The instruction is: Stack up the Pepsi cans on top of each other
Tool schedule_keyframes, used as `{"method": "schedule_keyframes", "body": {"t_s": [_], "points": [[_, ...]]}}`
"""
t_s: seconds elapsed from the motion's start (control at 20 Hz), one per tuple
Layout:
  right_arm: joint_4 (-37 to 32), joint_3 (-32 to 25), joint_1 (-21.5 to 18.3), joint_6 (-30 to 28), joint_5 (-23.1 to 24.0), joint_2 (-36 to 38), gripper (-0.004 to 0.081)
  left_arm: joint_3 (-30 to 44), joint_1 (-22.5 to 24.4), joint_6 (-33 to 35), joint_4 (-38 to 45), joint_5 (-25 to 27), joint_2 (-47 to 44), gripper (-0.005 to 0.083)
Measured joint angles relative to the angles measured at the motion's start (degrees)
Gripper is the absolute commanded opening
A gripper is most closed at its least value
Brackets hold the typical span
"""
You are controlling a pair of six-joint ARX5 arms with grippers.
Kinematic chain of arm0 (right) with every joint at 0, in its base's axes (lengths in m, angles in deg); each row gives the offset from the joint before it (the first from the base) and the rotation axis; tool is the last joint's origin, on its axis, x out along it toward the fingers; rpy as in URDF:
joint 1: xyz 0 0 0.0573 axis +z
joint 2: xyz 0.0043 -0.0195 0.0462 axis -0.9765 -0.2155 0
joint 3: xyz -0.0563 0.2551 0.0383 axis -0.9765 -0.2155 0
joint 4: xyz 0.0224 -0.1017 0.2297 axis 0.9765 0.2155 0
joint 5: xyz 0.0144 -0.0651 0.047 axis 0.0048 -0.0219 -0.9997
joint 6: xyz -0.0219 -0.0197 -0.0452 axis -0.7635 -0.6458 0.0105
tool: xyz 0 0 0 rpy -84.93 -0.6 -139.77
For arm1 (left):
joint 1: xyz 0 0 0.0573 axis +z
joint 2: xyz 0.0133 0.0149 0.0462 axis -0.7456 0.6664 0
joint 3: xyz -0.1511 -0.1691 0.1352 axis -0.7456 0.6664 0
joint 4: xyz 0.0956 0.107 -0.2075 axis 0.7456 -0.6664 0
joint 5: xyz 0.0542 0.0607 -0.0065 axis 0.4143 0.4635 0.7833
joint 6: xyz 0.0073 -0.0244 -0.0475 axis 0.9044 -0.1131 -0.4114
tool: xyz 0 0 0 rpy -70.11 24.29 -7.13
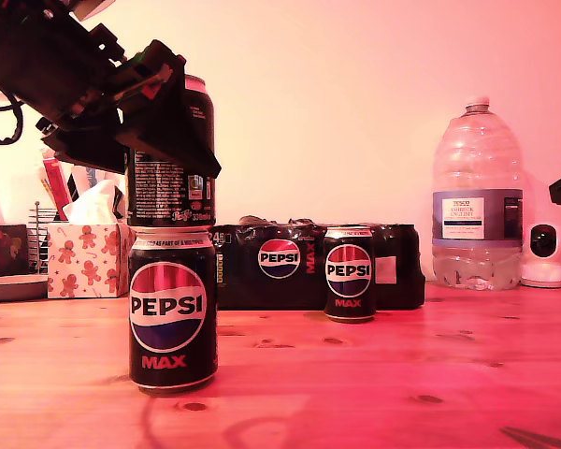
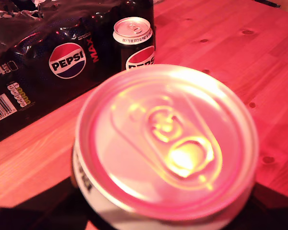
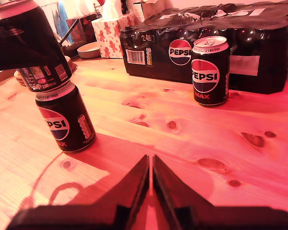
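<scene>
My first pincer [image 1: 173, 140] is shut tight around the top can [image 1: 173, 159]. That can sits right on top of the bottom can [image 1: 173, 313], which stands on the desk [image 1: 374, 374] closest to the exterior camera. My first wrist view looks down at the top can's shiny lid. My second pincer [image 3: 150, 184] holds nothing, and its two tips almost touch, just above the desk, a little away from the bottom can. Farther back than the bottom can stands the third can [image 1: 349, 273], touching the big black multipack [image 1: 271, 267]. Beside the multipack stands a water bottle [image 1: 477, 201].
</scene>
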Motion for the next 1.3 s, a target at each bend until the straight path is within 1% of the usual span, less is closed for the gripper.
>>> {"method": "schedule_keyframes", "body": {"t_s": [0.05, 0.2, 0.65, 0.95, 1.1, 1.25, 1.3], "points": [[0.0, 0.0, 0.0, -0.02, 0.02, 0.0, -0.0013, -0.2, 0.0, -1.05, 0.46, 0.04, 0.0, 0.0787], [0.0, 0.0, 0.0, -0.02, 0.26, 0.0, -0.0013, -1.51, 0.0, -1.14, 0.74, 0.5, -0.02, 0.0787], [0.0, 0.0, 0.0, -0.02, 0.28, 0.0, -0.0013, -2.21, 0.0, -1.22, 2.64, 0.61, -0.04, 0.0787], [0.0, 0.0, 0.0, -0.02, 0.28, 0.0, -0.0013, -8.52, 0.0, -1.18, 2.73, 0.61, -0.07, 0.0787], [-0.07, 0.0, 0.0, -0.02, 0.28, 0.0, -0.0013, -10.97, 0.0, -0.83, 0.77, 0.61, -0.09, 0.0785], [-0.44, 0.0, 0.0, 0.0, 2.49, 0.0, -0.0013, -13.4, 0.0, 1.18, -1.18, 0.87, -0.09, 0.0774], [-1.03, 0.0, 0.0, -0.07, 3.61, -0.02, -0.0013, -14.4, 0.0, 1.79, -1.55, 1.22, -0.09, 0.0734]]}}
